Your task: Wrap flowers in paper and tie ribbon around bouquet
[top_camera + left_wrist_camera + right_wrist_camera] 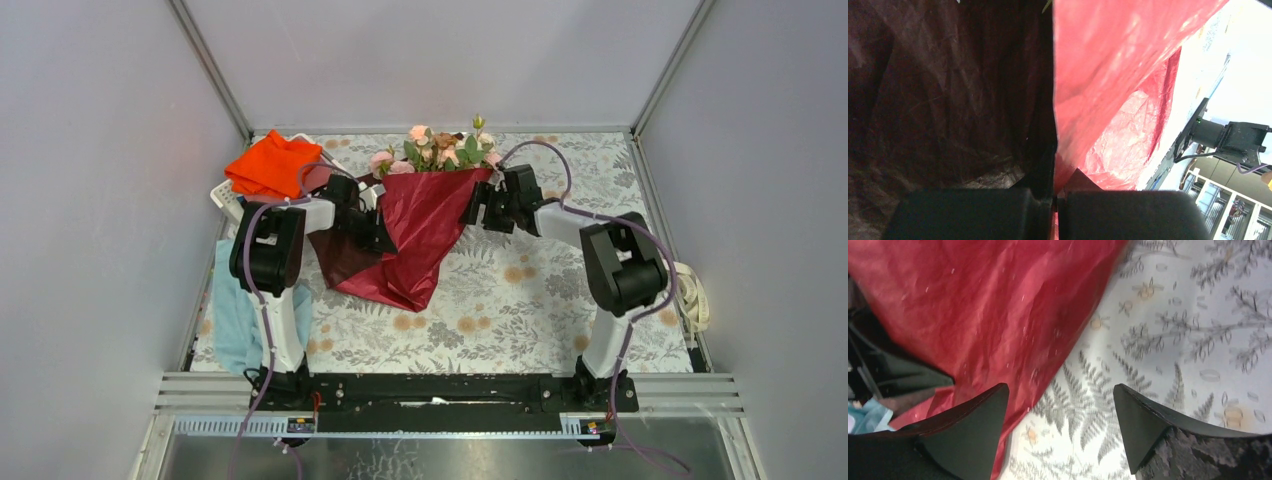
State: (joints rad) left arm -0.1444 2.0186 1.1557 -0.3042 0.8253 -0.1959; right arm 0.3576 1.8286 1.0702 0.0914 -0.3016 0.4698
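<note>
Nearest us, the paper's (405, 270) pointed lower end rests on the flowered counter (520, 320). The sheet is loosely coned, with one dark flap hanging open on the left. The left gripper (1055, 202) is pressed together, pinching a fold of the paper. The right gripper (1060, 390) is spread wide and holds nothing, just beside the sheet's right edge. Farther back, the flowers (440, 150) poke out of the cone's top. Mid-wrap, I'd say: that right edge needs catching and folding across snugly before the ribbon (693, 295), seemingly the cream coil far right, comes in.
</note>
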